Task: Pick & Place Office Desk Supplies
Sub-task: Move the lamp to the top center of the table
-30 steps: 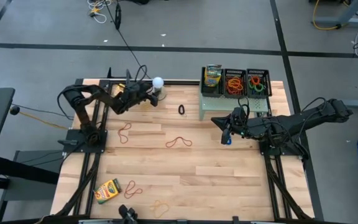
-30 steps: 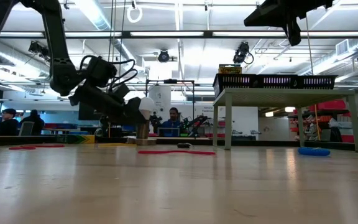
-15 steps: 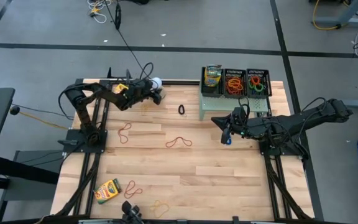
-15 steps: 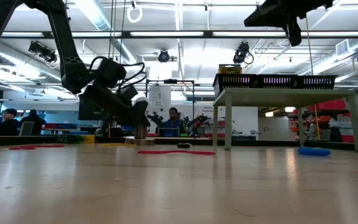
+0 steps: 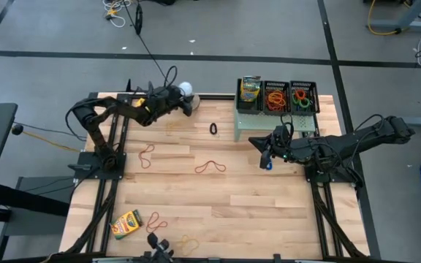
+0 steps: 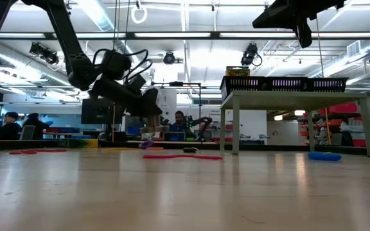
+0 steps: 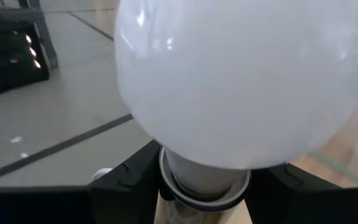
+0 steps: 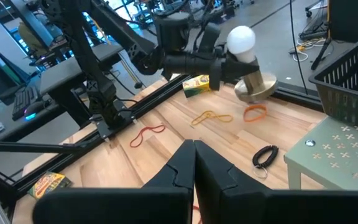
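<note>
Left hand [image 8: 229,62] pinching white ball lamp [image 5: 185,89] by its neck at far table [image 5: 218,204] edge, base tilted up; looks off-task. Right hand [image 5: 266,155] pressed together, idle mid-table. Baskets [image 5: 276,96] on riser [image 5: 269,120] hold crayon box, rubber bands. Next: loose bands [image 5: 210,167], crayon box [image 5: 126,223] need collecting

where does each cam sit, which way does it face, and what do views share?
High: overhead, straight down on the table; both arms, left gripper and right gripper.
Low: table-top height, level across into the room; left gripper shows, off the tabletop.
Left wrist: on the left arm, facing the white ball; left fingers flank its neck.
Right wrist: on the right arm, facing across the table at the left arm; right fingers shut.
Shared: both wrist views show the white ball.
</note>
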